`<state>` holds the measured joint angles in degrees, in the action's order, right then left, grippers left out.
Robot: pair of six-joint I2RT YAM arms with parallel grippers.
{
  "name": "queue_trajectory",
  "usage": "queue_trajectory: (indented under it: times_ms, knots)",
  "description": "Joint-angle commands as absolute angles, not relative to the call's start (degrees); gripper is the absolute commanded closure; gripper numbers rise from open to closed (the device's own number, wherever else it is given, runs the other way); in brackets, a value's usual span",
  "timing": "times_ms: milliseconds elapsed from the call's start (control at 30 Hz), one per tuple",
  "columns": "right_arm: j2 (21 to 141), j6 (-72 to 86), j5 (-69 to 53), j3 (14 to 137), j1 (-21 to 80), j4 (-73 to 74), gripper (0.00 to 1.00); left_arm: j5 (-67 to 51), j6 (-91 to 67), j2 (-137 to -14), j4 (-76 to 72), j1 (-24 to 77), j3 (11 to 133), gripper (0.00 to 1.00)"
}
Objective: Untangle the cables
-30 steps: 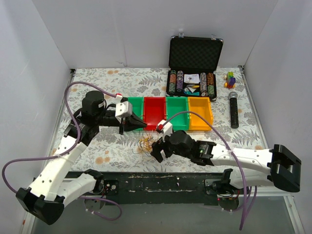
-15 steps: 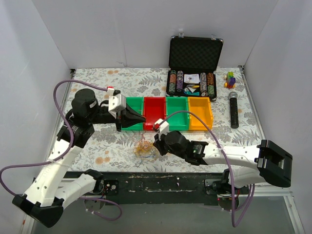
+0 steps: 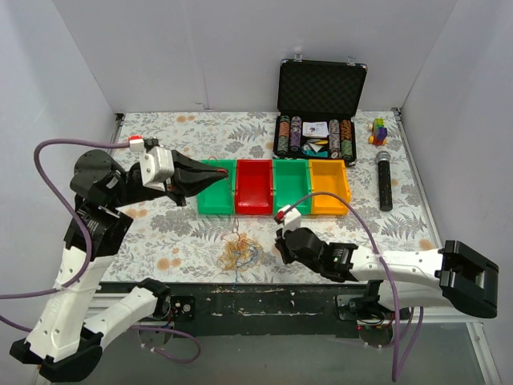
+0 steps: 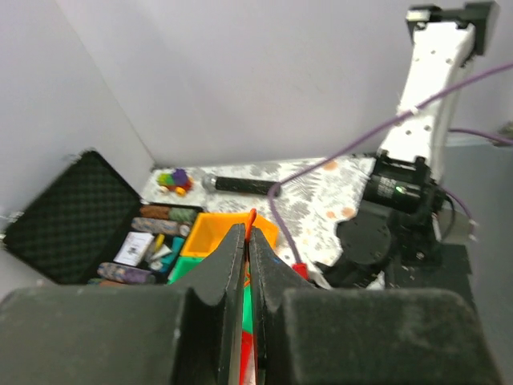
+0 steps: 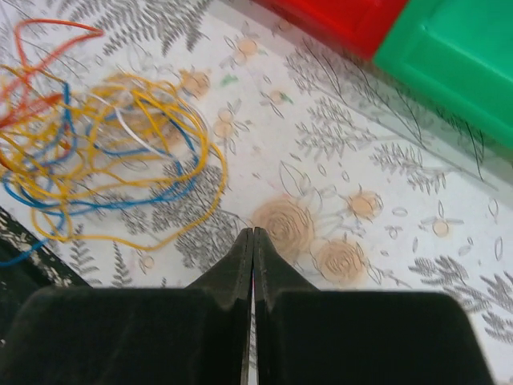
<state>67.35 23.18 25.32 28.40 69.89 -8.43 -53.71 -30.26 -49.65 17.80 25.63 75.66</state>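
The cables [image 3: 239, 250] lie as a small loose tangle of orange, yellow and blue strands on the floral table, in front of the red bin. In the right wrist view the cables [image 5: 104, 152] sit up and to the left of my fingers. My left gripper [image 3: 215, 172] hovers above the left green bin, shut on one thin orange strand [image 4: 252, 218] that pokes out past the left gripper [image 4: 247, 234]. My right gripper [image 3: 281, 240] rests low, just right of the tangle. The right gripper [image 5: 253, 233] is shut over a printed flower, and I see nothing between its fingers.
A row of bins stands behind the tangle: green [image 3: 215, 196], red [image 3: 254, 192], green [image 3: 291, 191], orange [image 3: 330, 192]. An open black case of poker chips [image 3: 315, 138] sits at the back, a microphone [image 3: 384, 180] and a small coloured toy [image 3: 378, 130] at the right.
My left arm has swung up and back to the left with the orange strand. My right gripper has shut and pulled right, off the tangle, which now lies looser.
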Motion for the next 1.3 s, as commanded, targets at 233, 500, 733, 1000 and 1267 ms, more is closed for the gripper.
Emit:
queue_trajectory:
  times_ms: [233,500,733,1000,1267]
  knots:
    - [58.01,29.35,31.29,22.06,70.22,-3.16,0.99,-31.92,-31.02,-51.94,5.11,25.75,83.85,1.00]
    - [56.25,22.34,25.49,29.96,70.31,-9.13,0.60,-46.65,-37.87,-54.58,6.06,25.75,86.22,1.00]
    - [64.76,13.63,16.45,40.33,70.40,-13.97,0.42,-53.88,-40.60,-56.86,5.89,25.75,90.08,1.00]
    - [72.24,13.27,16.17,39.99,70.93,-19.16,0.41,-57.83,-42.80,-57.92,5.54,25.75,92.72,1.00]
    - [75.50,14.15,11.43,38.06,71.28,-21.62,0.61,-58.80,-44.21,-59.06,4.66,25.75,95.89,1.00]
